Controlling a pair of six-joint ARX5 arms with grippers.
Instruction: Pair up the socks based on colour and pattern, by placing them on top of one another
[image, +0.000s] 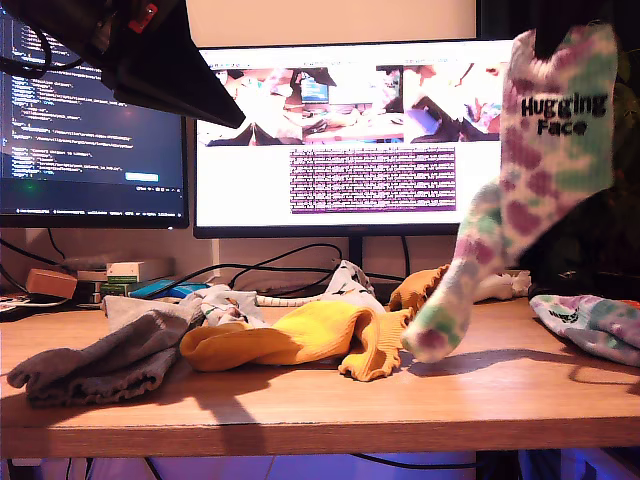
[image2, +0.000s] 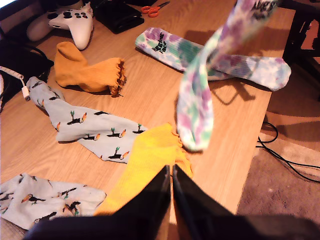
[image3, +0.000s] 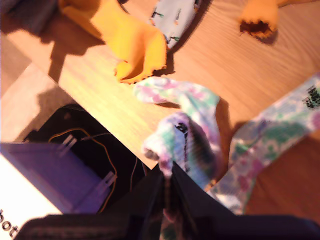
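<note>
Holding the blotched sock (image: 520, 190) by its cuff, my second gripper (image3: 167, 200) has its jaws pinching it, and you can see it hang above the counter (image: 330, 400), toe near the yellow sock (image: 300, 345). Its twin (image: 590, 325) lies flat by the counter's end on the exterior view's right. My first gripper (image2: 171, 192) has its jaws pressed together, holding nothing. Next, I think you carry the hanging sock over and lay it on its twin.

Worktop (image: 300, 400): front strip bare and passable; hanging blotched sock (image: 520, 200) blocks the exterior view's right, yellow sock (image: 300, 345) and grey sock (image: 110, 360) crowd the middle and left.
</note>
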